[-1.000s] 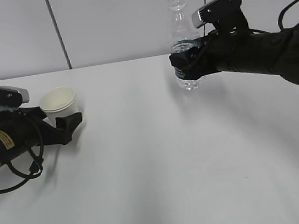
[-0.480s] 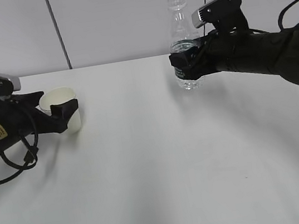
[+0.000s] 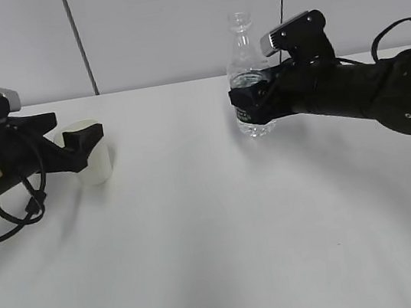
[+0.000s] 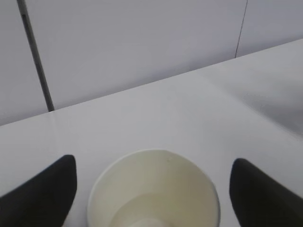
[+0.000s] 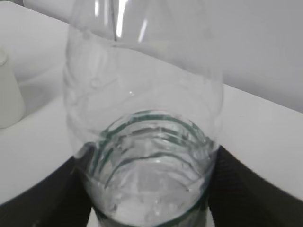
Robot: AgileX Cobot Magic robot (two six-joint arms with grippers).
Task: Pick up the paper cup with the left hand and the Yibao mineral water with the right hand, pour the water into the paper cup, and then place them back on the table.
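Observation:
The paper cup (image 3: 94,157) stands upright on the table (image 3: 200,224) at the left. My left gripper (image 3: 82,144) is open around it; in the left wrist view both black fingers (image 4: 45,191) stand clear of the cup (image 4: 154,189), with table showing in the gaps. At right of middle, my right gripper (image 3: 249,105) is shut on the Yibao mineral water (image 3: 242,48) at its green label. The bottle is upright and uncapped, its base still above the table. Water (image 5: 151,189) fills its lower part, and dark fingers (image 5: 251,189) press both sides.
A grey wall (image 3: 170,20) with a dark vertical seam (image 3: 79,41) runs behind the table's far edge. A loose black cable (image 3: 14,217) loops under the left arm. The cup also shows at the left edge of the right wrist view (image 5: 7,92).
The cup went from tilted in the left gripper to standing on the table, and the left wrist rose. The right arm lowered the bottle and shifted slightly left.

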